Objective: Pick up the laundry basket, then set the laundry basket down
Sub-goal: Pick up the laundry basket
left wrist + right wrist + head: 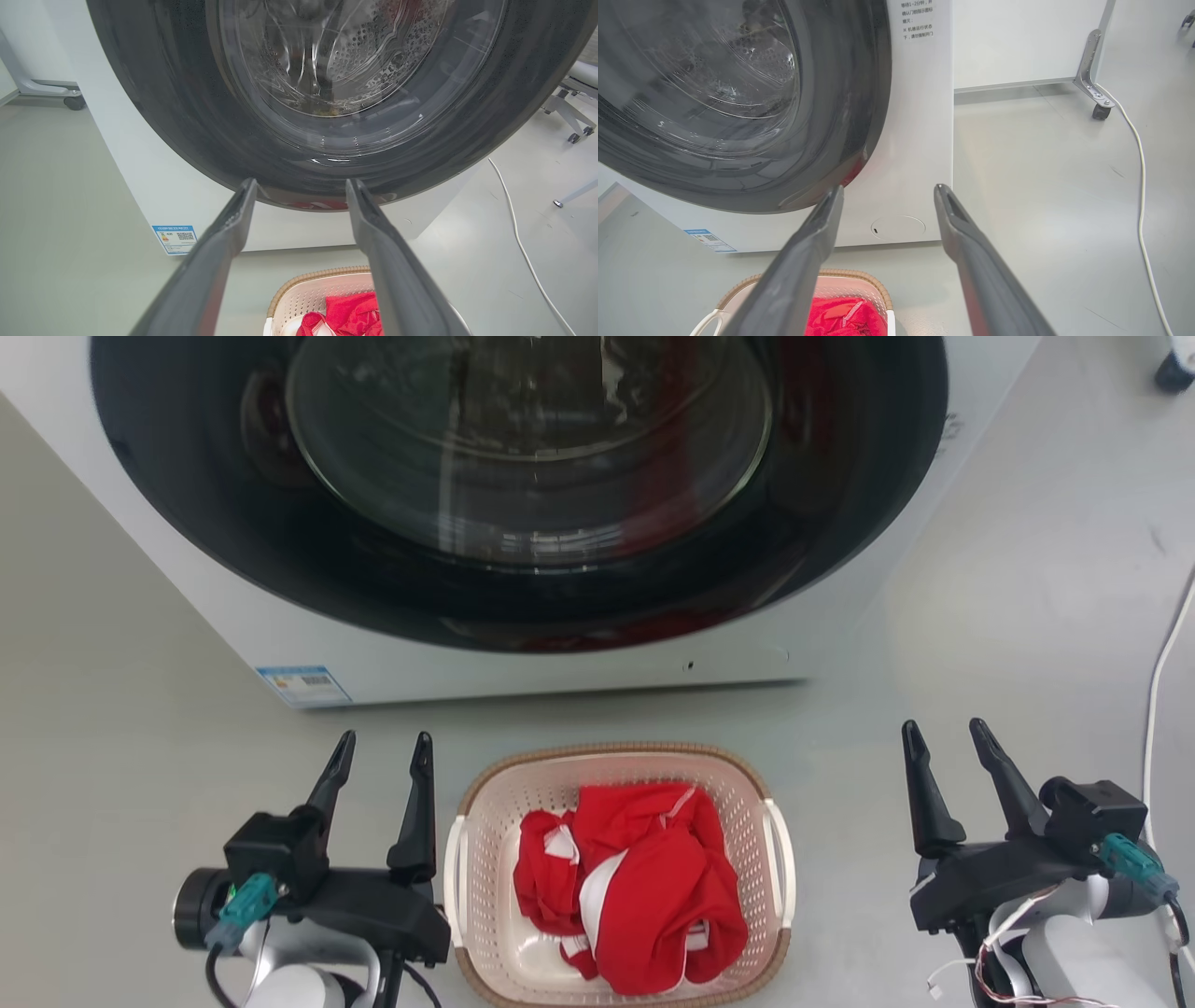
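The washing machine [579, 677] stands directly behind the laundry basket [523, 793], which rests on the floor [1027, 569] between the left gripper [386, 739] and right gripper [943, 726], its near rim cut off in the head view. Judged light and fairly stiff, it is best taken by its white side handles [455, 868]; red clothing [653, 887] hides its bottom. Both grippers stand spread, empty.

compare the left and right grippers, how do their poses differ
The left gripper sits close beside the laundry basket; the right gripper stands farther from it. In the head view the left gripper's fingers lean right, the right gripper's lean left. Both are open, empty, pointing toward the washing machine.
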Motion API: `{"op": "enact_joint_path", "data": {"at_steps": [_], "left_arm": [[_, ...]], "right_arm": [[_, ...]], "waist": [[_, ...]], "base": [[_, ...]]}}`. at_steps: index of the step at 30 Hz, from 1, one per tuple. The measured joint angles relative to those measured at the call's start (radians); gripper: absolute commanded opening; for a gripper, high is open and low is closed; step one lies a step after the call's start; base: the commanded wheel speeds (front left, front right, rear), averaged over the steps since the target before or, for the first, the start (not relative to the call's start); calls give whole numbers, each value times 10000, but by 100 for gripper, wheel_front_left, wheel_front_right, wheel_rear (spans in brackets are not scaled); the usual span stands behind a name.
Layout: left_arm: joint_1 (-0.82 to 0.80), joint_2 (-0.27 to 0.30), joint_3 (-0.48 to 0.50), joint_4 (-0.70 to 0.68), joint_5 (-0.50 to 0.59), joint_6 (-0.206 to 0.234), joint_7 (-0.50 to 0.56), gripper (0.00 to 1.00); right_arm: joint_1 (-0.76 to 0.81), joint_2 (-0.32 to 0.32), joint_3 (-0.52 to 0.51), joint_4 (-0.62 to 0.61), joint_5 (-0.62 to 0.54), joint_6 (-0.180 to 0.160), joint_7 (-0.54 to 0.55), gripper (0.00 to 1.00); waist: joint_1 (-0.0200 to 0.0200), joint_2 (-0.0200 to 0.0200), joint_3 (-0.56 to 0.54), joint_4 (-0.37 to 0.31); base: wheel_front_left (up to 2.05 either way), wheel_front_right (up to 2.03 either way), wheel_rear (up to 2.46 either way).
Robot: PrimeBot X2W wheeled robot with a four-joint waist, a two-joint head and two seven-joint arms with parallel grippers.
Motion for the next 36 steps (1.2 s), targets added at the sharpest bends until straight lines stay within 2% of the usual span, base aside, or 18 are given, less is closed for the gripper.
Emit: {"op": "enact_joint_path", "data": {"at_steps": [18,27,36], "left_arm": [[-2154,-476,-234,1574,-123,-119,794,100],[-3172,-594,-249,2690,-236,-470,1055,100],[-3716,-600,-313,4103,-265,-782,1152,100]], "right_arm": [[-1615,69,314,688,-226,36,499,100],[-2586,102,598,1313,-456,104,748,100],[-2973,472,823,2247,-483,265,748,100]], "waist": [[1,1,2802,40],[0,2,4148,142],[0,2,5207,211]], "base": [[0,0,0],[0,0,0],[0,0,0]]}}
